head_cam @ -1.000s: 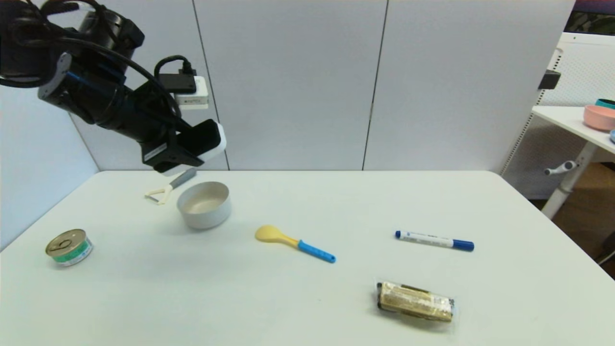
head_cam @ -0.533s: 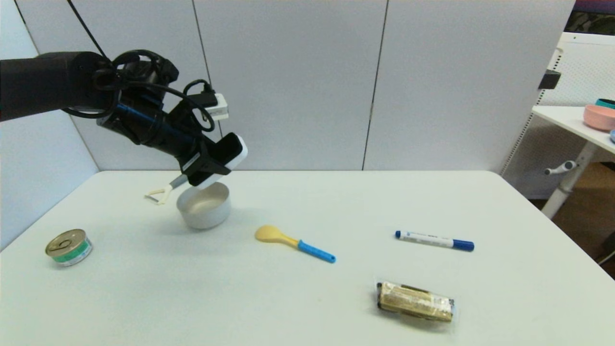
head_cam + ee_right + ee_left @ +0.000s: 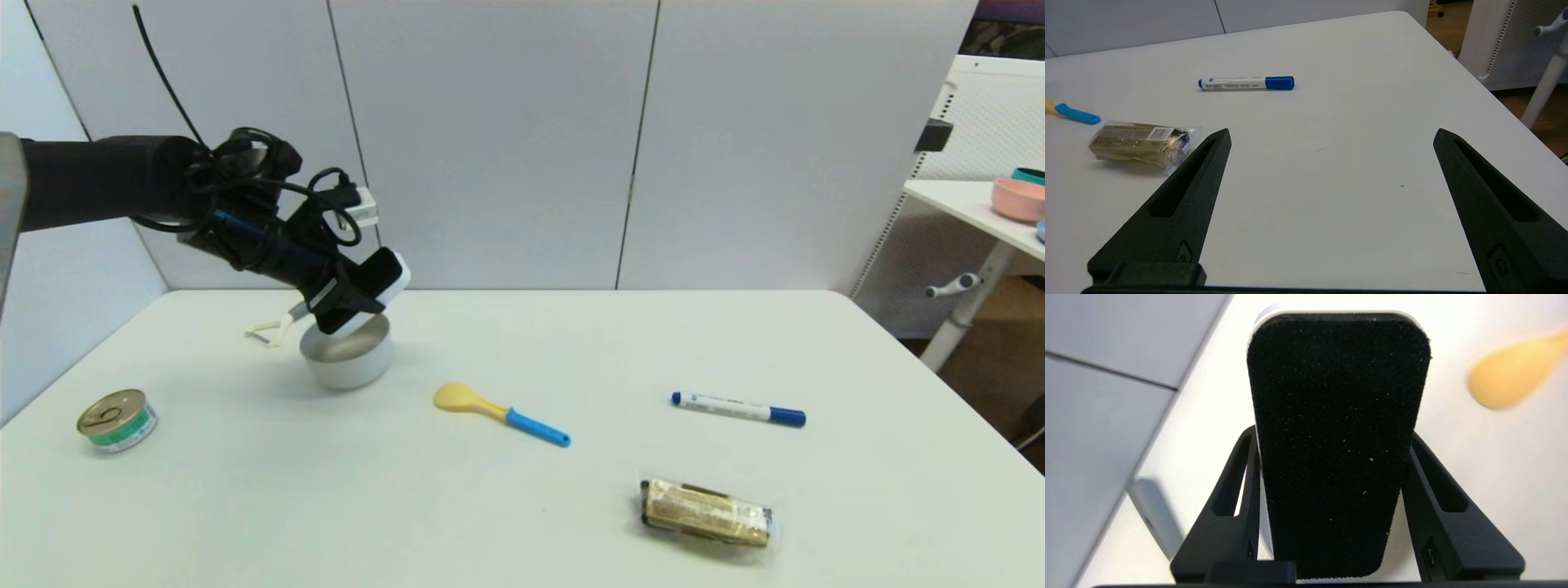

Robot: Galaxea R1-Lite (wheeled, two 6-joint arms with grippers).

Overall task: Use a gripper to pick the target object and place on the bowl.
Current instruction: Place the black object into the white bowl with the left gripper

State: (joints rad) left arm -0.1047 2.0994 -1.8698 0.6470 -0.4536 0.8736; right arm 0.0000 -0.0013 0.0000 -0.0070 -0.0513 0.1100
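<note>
My left gripper (image 3: pixel 353 296) is shut on the target object (image 3: pixel 374 282), a flat block with a black felt top and a white base. It holds the block tilted just above the off-white bowl (image 3: pixel 347 359) at the table's far left. In the left wrist view the block (image 3: pixel 1335 428) fills the middle and both black fingers (image 3: pixel 1241 490) press its sides; the bowl is hidden there. My right gripper (image 3: pixel 1331 136) is open and empty over bare table near the right side; it is out of the head view.
A peeler (image 3: pixel 277 324) lies behind the bowl. A tin can (image 3: pixel 117 420) sits at the left edge. A yellow and blue spoon (image 3: pixel 498 413), a blue marker (image 3: pixel 737 408) and a wrapped snack bar (image 3: pixel 705 512) lie to the right. A pink bowl (image 3: pixel 1018 198) stands on a side table.
My left gripper has moved right and down with the block, from high and left of the bowl to just above its rim. The right arm has not moved.
</note>
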